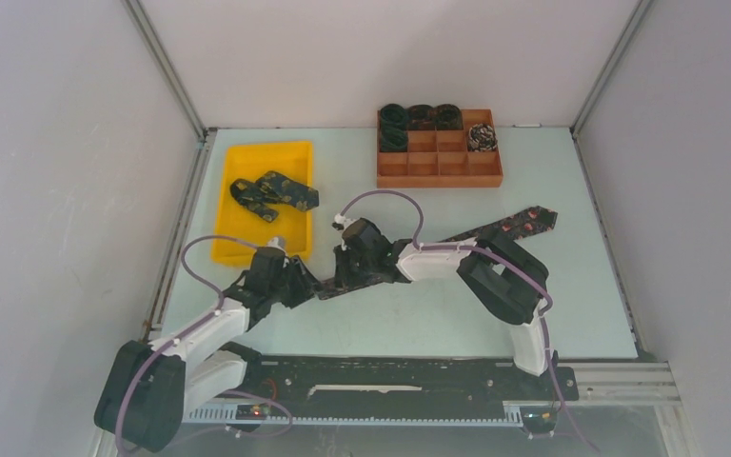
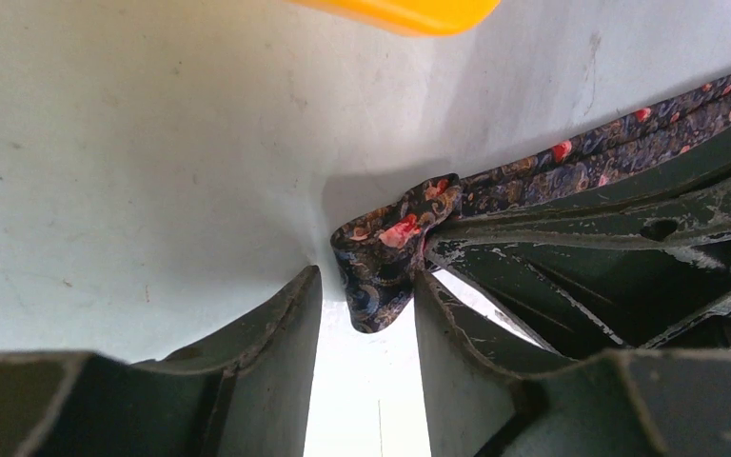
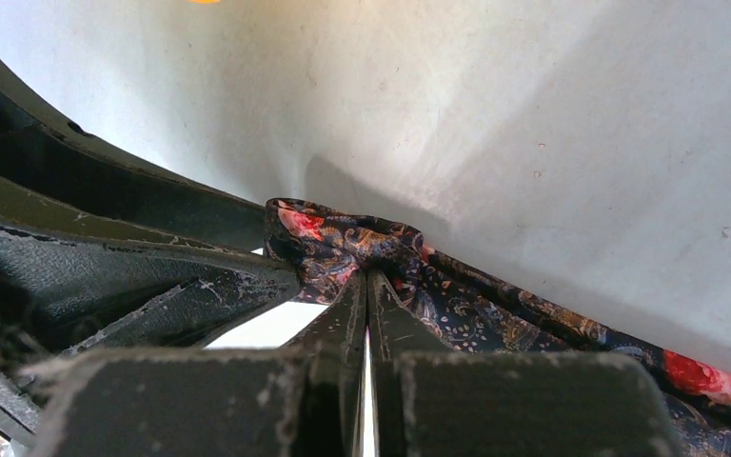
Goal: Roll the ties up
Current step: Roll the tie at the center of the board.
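Table [image 1: 419,324] is pale, both arms reach in toward centre-left. Yellow tray [image 1: 247,233] sits far left with loose ties [image 1: 274,192] piled in it. Brown divider box [image 1: 438,169] is at the back, centre-right: rolled ties [image 1: 420,118] fill the top-left cells, plus one paler coil [image 1: 482,138] in the right column. One tie [image 1: 519,225] lies flat on the table, running diagonally from its wide end at the right, in front of the box, down-left to both grippers just in front of the tray. Right gripper [image 3: 366,278]: fingers clenched, no gap, the tie's folded narrow end bunched and pinched at the tips. Left gripper [image 2: 366,295]: fingers [image 2: 286,324] spread, and the tie's tip hangs between them, against the right-hand finger in the left wrist view, with a sliver of gap on the other side. It isn't clamped. The two grippers meet nearly tip to tip at that fold.
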Robot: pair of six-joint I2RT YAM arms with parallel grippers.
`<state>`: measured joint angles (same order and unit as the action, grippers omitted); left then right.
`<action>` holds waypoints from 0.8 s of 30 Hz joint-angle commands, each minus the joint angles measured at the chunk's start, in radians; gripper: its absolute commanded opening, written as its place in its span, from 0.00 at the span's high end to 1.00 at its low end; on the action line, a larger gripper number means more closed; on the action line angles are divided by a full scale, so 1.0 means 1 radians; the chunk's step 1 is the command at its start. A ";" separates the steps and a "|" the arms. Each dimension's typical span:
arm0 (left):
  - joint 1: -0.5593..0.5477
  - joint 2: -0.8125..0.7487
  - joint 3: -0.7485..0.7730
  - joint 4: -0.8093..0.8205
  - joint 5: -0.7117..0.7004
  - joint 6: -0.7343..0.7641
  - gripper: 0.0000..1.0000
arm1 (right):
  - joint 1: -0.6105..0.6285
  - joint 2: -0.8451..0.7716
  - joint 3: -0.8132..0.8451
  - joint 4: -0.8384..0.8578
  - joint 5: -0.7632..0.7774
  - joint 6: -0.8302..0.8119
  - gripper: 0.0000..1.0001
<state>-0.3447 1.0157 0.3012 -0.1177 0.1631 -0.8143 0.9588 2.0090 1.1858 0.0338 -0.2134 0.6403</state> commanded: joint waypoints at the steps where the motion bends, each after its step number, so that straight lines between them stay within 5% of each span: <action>1: -0.004 -0.001 -0.018 0.053 -0.037 -0.078 0.52 | -0.007 0.034 -0.025 0.009 0.016 0.001 1.00; 16: -0.005 0.035 -0.082 0.127 -0.062 -0.241 0.57 | -0.007 0.024 -0.053 0.025 0.014 0.012 1.00; 24: -0.021 0.084 -0.057 0.161 -0.050 -0.219 0.83 | -0.008 0.008 -0.056 0.033 0.010 0.016 1.00</action>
<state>-0.3489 1.0740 0.2390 0.0509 0.1337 -1.0458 0.9531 2.0102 1.1530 0.1009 -0.2325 0.6662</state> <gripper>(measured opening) 0.237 0.007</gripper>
